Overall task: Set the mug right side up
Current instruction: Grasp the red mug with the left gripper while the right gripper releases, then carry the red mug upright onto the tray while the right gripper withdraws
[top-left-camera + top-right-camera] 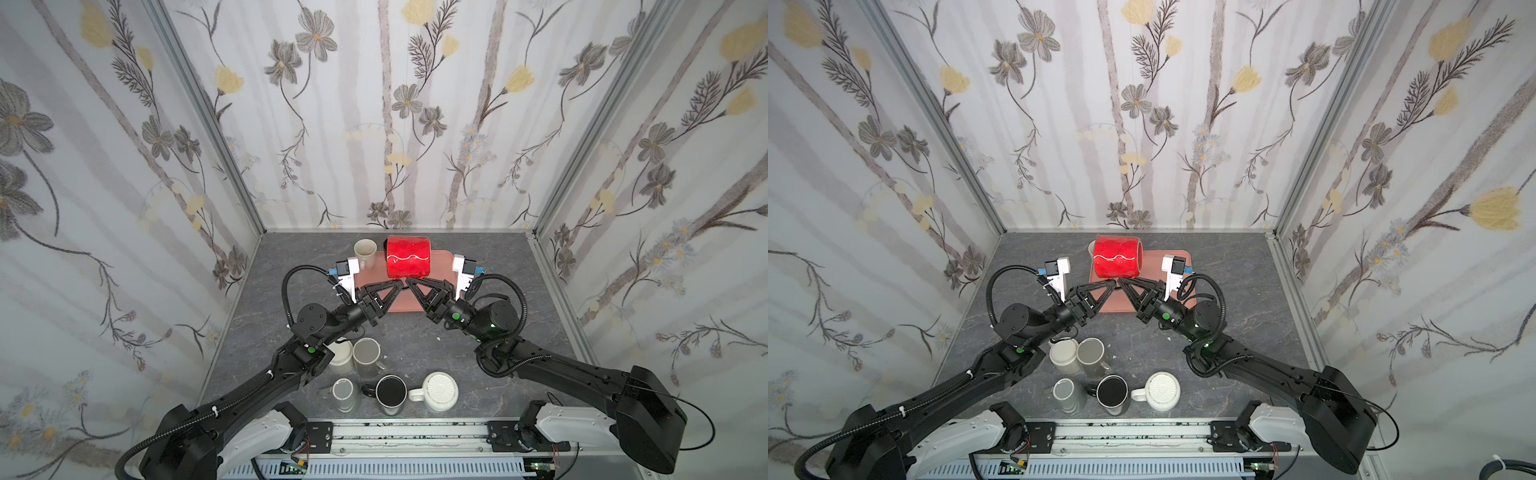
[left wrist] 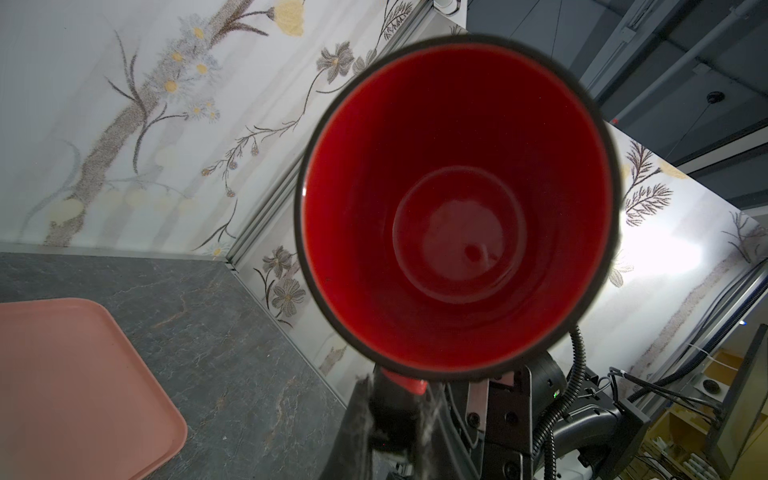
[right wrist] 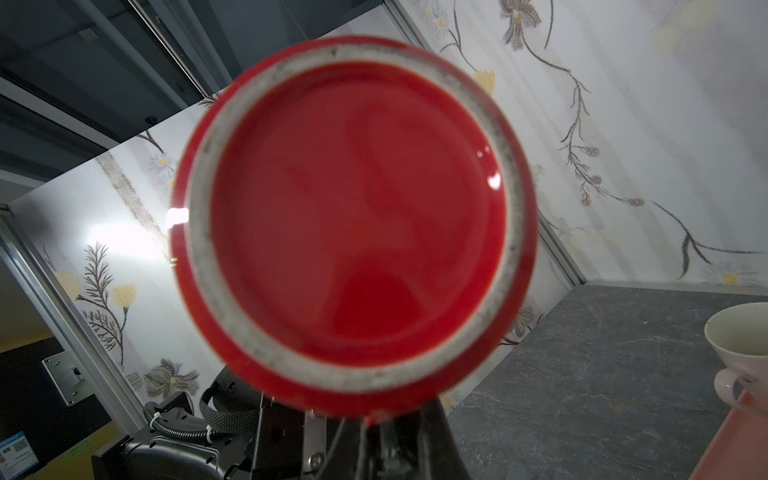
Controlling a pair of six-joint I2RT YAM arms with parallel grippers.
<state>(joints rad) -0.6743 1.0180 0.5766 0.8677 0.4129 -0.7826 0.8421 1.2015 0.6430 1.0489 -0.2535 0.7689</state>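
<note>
Mug (image 1: 407, 256), red (white squiggle on its side), hangs sideways mid-frame above the pink tray (image 1: 405, 305); left tool (image 1: 399, 285) and right tool (image 1: 410, 284) both clamp its handle.

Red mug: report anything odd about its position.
The glossy red ceramic mug is not upright: it lies on its side in mid-air above the pink plastic tray, mouth facing sideways. The left claw and right claw both appear shut on its handle underneath.
</note>
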